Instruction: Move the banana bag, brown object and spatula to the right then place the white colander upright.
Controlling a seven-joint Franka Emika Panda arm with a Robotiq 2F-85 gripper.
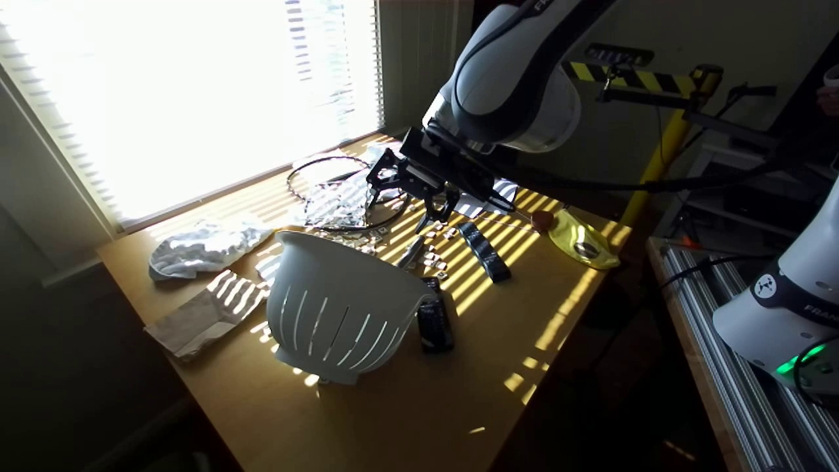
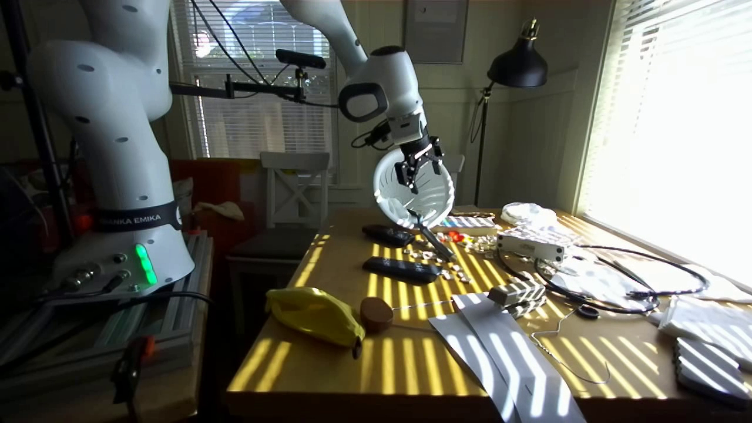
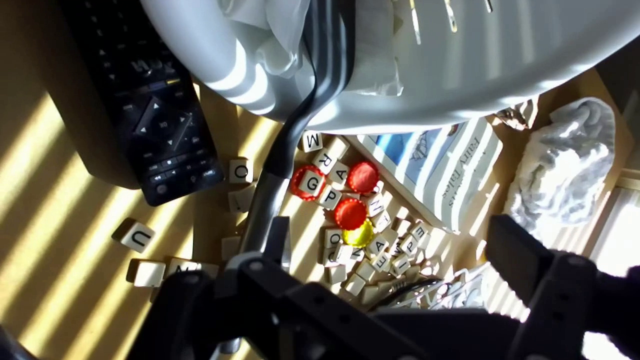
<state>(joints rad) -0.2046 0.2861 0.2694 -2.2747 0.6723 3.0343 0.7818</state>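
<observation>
On the table (image 1: 406, 419) in an exterior view: white colander (image 1: 344, 308), tipped. In an exterior view: yellow bag (image 2: 314, 317) just beside brown object (image 2: 376, 314). Wrist view: spatula (image 3: 274, 187), head inside the colander; gripper (image 3: 392, 242) spread, grasping nothing.

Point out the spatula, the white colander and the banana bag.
Spatula (image 3: 282, 152), in the wrist view: on its dark neck.
White colander (image 1: 351, 286), in an exterior view: on its outer wall.
Banana bag (image 2: 314, 316), in an exterior view: on its yellow middle.
</observation>
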